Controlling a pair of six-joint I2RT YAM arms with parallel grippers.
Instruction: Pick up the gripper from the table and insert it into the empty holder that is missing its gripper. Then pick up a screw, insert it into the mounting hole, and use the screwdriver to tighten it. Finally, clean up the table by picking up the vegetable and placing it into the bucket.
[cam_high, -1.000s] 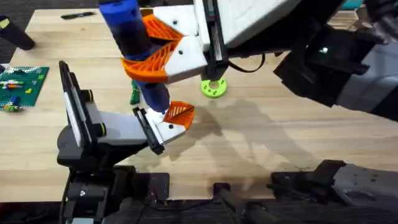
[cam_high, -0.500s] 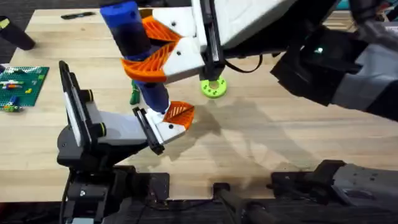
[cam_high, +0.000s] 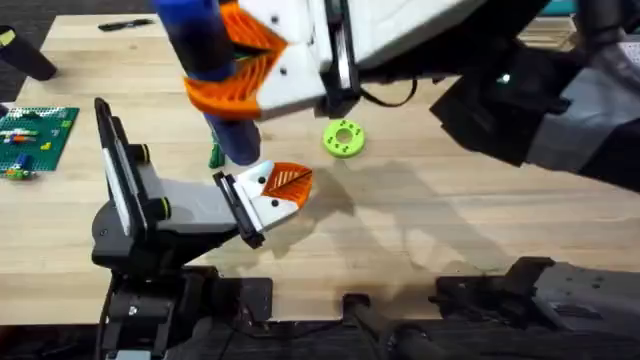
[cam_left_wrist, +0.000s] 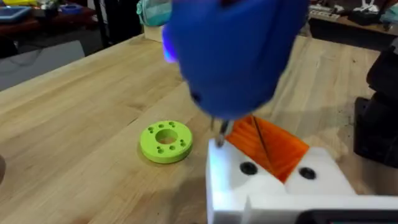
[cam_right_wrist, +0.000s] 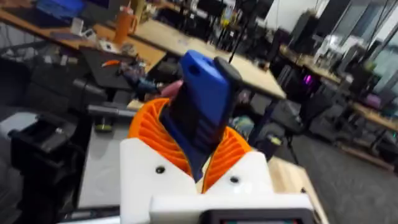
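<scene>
The right arm reaches across from the right side, large and high under the overhead camera, and its right gripper (cam_high: 240, 62) is clamped on the blue screwdriver (cam_high: 205, 60), orange ribbed pads (cam_right_wrist: 149, 127) pressed to either side of its body. The screwdriver stands close to upright, its lower end pointing down at the holder below. From the left wrist view its thin silver tip (cam_left_wrist: 221, 127) hangs just above one white finger mount, right beside the orange gripper (cam_left_wrist: 267, 143).

The left arm lies low at the near left, stretched flat over the table (cam_high: 450, 230) toward the middle. Its left gripper (cam_high: 262, 195) carries two orange ribbed fingertips, pressed together, each seated on its white mount. Two dark screw holes (cam_left_wrist: 248, 168) show on the mounts' faces.

On the table I count one lime-green disc (cam_high: 344, 138), lying flat just right of the screwdriver, and one slim dark-green vegetable (cam_high: 214, 155) peeking out just left of it, partly hidden by the blue body. One green building-block plate (cam_high: 35, 135) sits at the far left edge, and one thin black pen (cam_high: 125, 25) lies at the far left.
</scene>
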